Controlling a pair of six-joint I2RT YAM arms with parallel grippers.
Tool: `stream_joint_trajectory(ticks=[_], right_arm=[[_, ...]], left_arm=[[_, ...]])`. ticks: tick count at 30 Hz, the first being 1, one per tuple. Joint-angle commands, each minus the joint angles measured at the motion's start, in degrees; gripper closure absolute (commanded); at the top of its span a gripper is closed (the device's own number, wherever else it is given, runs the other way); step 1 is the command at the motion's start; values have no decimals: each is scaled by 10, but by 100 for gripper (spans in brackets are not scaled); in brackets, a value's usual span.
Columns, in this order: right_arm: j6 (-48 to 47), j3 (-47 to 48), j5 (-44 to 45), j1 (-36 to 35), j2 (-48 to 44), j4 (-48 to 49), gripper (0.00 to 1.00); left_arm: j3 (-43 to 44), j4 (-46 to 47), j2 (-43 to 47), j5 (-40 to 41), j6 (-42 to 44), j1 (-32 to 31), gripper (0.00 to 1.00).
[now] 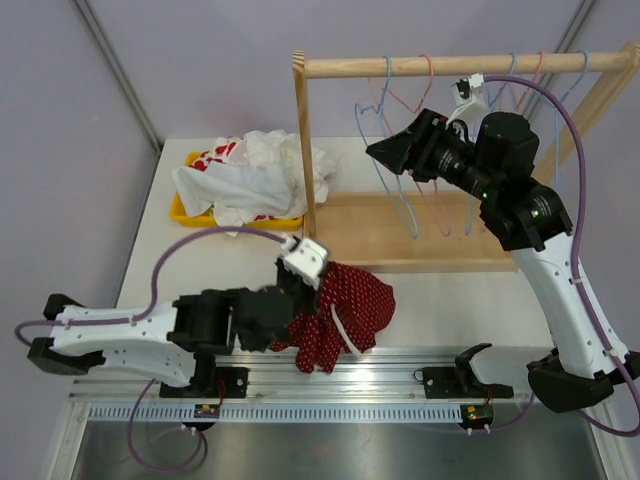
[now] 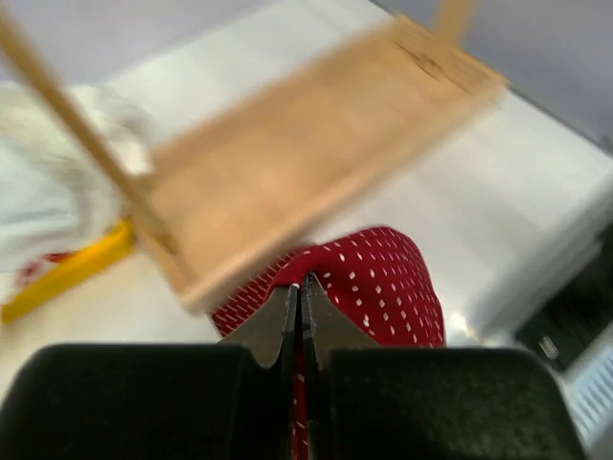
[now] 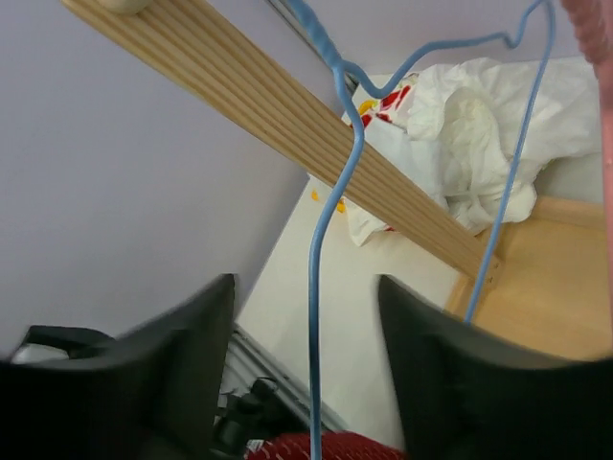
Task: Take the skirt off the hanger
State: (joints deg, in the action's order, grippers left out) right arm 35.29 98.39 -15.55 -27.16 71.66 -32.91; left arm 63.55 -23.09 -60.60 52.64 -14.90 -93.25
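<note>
The red skirt with white dots [image 1: 352, 305] hangs in the air from my left gripper in front of the rack's base. My left gripper [image 1: 297, 298] is shut on a fold of the skirt [image 2: 383, 278], its fingertips [image 2: 296, 287] pressed together on the cloth. A blue wire hanger [image 1: 372, 110] hangs bare from the wooden rod [image 1: 450, 65]. My right gripper [image 1: 385, 150] is up at the rod, open. In the right wrist view the hanger [image 3: 321, 240] runs down between the spread fingers of that gripper [image 3: 306, 287] without touching them, and a strip of skirt [image 3: 316, 447] shows below.
Several more blue and pink wire hangers [image 1: 432, 190] hang along the rod. The rack has a wooden base [image 1: 400, 235] and an upright post [image 1: 303, 140]. A yellow tray [image 1: 185, 212] piled with white clothes [image 1: 260, 175] sits at the back left. A metal rail [image 1: 340, 385] runs along the near edge.
</note>
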Motion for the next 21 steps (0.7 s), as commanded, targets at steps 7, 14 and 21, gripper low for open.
stream_joint_trajectory(ticks=[7, 14, 21], right_arm=[[-34, -49, 30, -1, -85, -3, 0], [-54, -123, 47, -1, -180, -15, 1], [-64, -228, 37, -1, -246, -8, 1]], left_arm=[[242, -15, -10, -269, 162, 471, 100], [697, -123, -301, -463, 108, 765, 100], [747, -16, -456, -562, 16, 830, 100]])
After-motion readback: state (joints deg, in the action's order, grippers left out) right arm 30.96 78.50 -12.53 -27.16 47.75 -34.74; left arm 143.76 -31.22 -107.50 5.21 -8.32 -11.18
